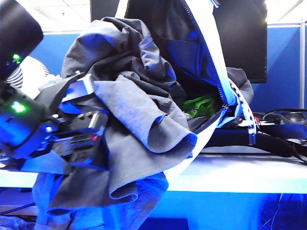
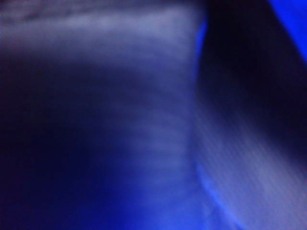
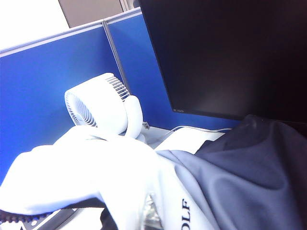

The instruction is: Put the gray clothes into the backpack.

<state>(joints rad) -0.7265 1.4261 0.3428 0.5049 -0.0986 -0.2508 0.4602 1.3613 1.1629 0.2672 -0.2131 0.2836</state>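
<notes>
The backpack (image 1: 215, 67) stands open on the table, its blue lining facing me and its top out of view. The gray clothes (image 1: 134, 120) spill out of its mouth and hang over the table's front edge. My left gripper (image 1: 91, 103) is at the left, its fingers closed on the hanging fabric. In the left wrist view only blurred gray clothes (image 2: 144, 120) show, right up against the camera. In the right wrist view the backpack's white fabric (image 3: 86, 172) and smooth gray panel (image 3: 249, 177) drape over my right gripper (image 3: 146, 215), which is shut on that fabric.
A green item (image 1: 199, 105) lies inside the backpack. A white round fan (image 3: 96, 105) and a dark monitor (image 3: 225, 52) stand behind, before blue partitions. Black straps and headphones (image 1: 288, 117) lie on the table's right. The table's front edge (image 1: 240, 177) runs below.
</notes>
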